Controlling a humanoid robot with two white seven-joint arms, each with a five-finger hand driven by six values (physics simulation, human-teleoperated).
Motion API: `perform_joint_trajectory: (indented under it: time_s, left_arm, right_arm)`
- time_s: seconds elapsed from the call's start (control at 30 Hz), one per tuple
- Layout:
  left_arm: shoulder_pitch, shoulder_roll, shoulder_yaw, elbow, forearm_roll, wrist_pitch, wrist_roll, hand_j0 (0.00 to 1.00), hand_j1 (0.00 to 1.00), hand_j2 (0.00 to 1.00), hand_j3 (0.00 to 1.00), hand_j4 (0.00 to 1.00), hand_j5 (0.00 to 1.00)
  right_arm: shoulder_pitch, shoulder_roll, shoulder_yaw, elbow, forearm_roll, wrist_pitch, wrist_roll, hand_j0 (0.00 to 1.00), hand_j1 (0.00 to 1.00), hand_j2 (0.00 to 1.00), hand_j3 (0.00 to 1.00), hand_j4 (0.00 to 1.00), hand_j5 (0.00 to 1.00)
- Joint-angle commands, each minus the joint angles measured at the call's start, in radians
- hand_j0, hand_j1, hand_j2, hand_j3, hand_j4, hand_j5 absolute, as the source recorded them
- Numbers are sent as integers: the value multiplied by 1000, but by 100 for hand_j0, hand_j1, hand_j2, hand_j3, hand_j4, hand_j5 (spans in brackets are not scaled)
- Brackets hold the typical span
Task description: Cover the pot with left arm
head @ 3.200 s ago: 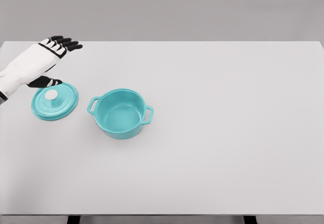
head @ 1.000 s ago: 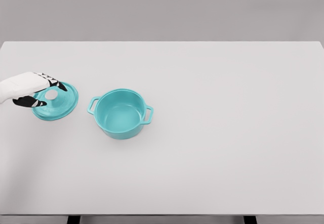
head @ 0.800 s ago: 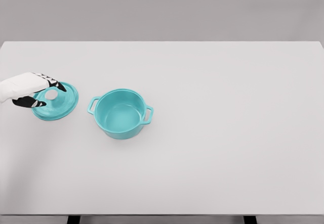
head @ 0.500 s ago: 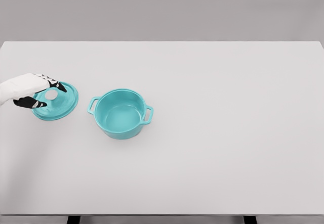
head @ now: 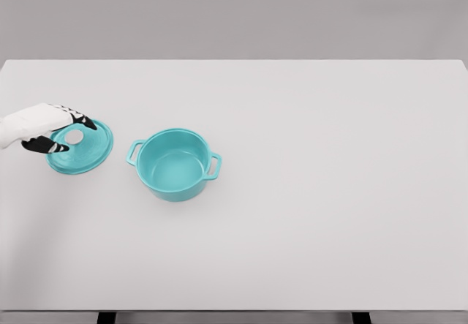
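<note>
A white table (head: 307, 214) is filling most of the view, its far edge meeting a plain grey wall (head: 234, 13); two dark legs (head: 107, 317) are showing beneath the table's near edge.

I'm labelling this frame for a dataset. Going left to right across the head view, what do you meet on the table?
left hand → teal lid → teal pot → bare white table. The hand overlaps the lid's left part, its fingers around the white knob.

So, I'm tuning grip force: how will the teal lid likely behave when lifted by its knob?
The lid looks rigid, so it should not flex. Held only by the small white knob, the wide disc may tilt. Its smooth finish suggests slipperiness in the left hand.
</note>
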Motion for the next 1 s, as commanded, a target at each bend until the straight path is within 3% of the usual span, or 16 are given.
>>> perform_joint_trajectory:
  time_s: [0.0,0.23,0.43,0.97]
  left_arm:
    - [0,-5,-1,13,4,3,0,74,74,74,74,74,74]
    - [0,-11,1,22,-9,3,0,73,73,73,73,73,73]
    - [0,-12,1,19,-9,3,0,64,64,64,64,64,64]
    - [0,-11,3,13,2,3,0,55,55,55,55,55,55]
  right_arm:
    - [0,0,0,0,0,0,0,100,100,100,100,100,100]
    - [0,0,0,0,0,0,0,100,100,100,100,100,100]
    - [0,0,0,-1,0,0,0,100,100,100,100,100,100]
    - [0,0,0,-1,0,0,0,100,100,100,100,100,100]
